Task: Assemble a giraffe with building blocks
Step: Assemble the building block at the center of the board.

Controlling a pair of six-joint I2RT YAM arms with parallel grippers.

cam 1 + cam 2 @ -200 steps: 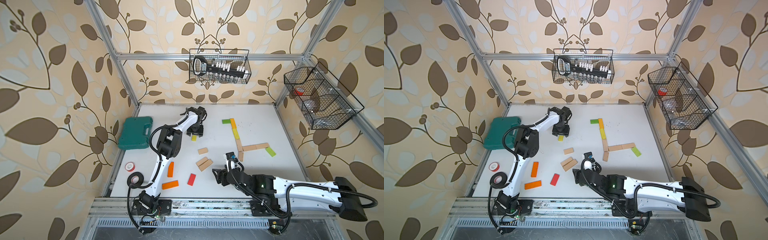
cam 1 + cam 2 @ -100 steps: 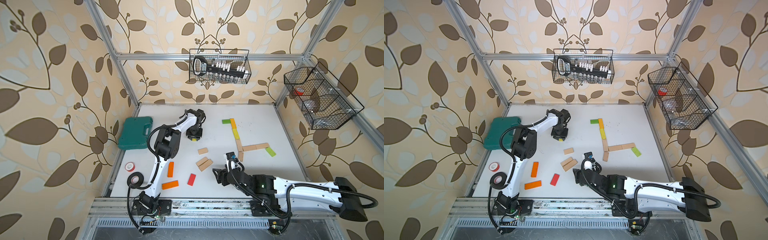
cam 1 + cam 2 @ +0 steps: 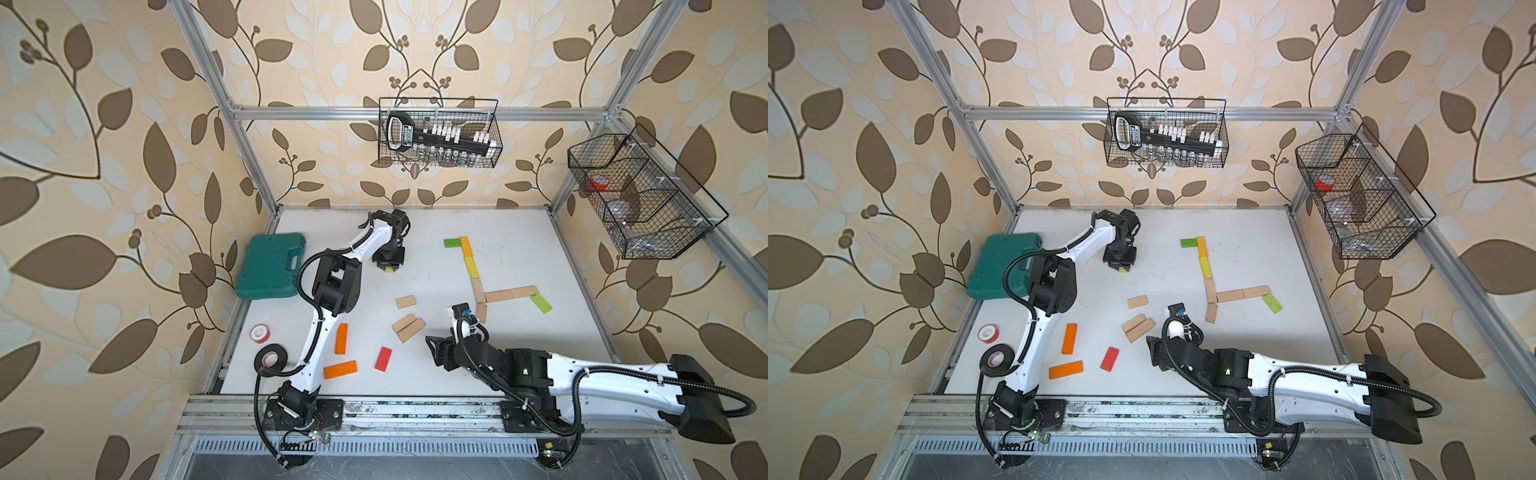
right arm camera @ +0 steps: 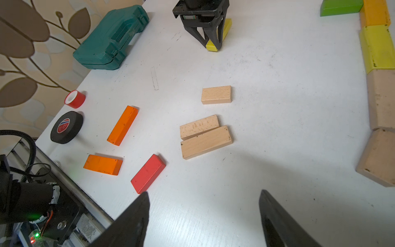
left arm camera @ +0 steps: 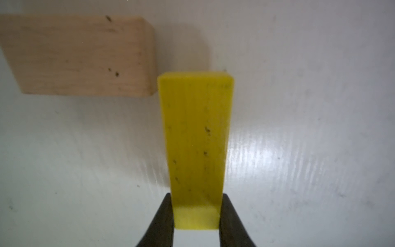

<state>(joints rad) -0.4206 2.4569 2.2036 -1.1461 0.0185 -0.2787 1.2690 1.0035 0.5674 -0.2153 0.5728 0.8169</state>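
Left pincer (image 5: 197, 195) pinches a yellow block (image 5: 195, 132); beside the spread right pincer (image 4: 204, 192), the giraffe (image 3: 498, 296) is part-laid, loose blocks (image 3: 409, 328) remaining.

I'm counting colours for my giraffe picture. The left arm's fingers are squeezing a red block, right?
Not quite: the colour is wrong. The left arm's fingers are squeezing a yellow block, as the left wrist view shows. The red block lies apart from them, with nothing touching it.
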